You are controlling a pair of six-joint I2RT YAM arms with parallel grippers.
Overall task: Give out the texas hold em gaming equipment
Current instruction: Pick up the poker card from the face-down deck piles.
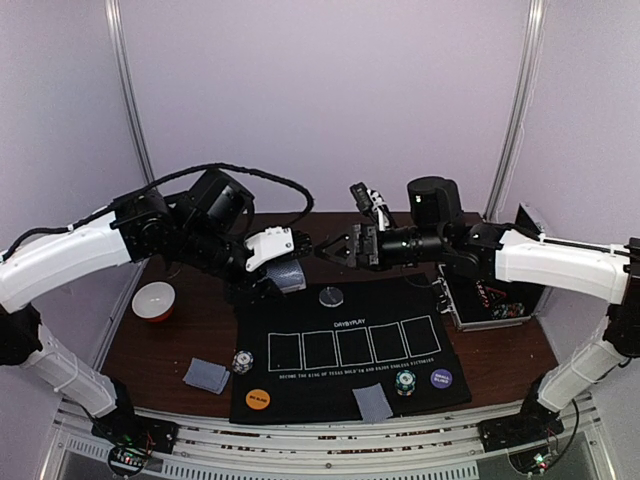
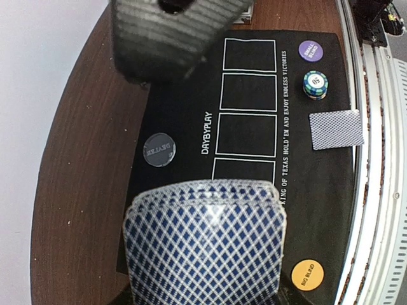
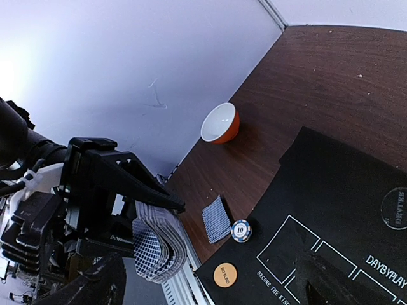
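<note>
I'm dealing: my left gripper (image 1: 279,263) clamps the fanned card deck (image 2: 203,244), so my wide-open, empty right gripper (image 1: 337,250) should next pinch one off.

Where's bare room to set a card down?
The five outlines are all bare, between the dealer disc and the near edge. That edge is crowded: orange disc, chips, card, purple disc. Wood beside the bowl is bare too.

Left hand (image 1: 284,266) closed; right hand (image 1: 327,250) spread
</note>
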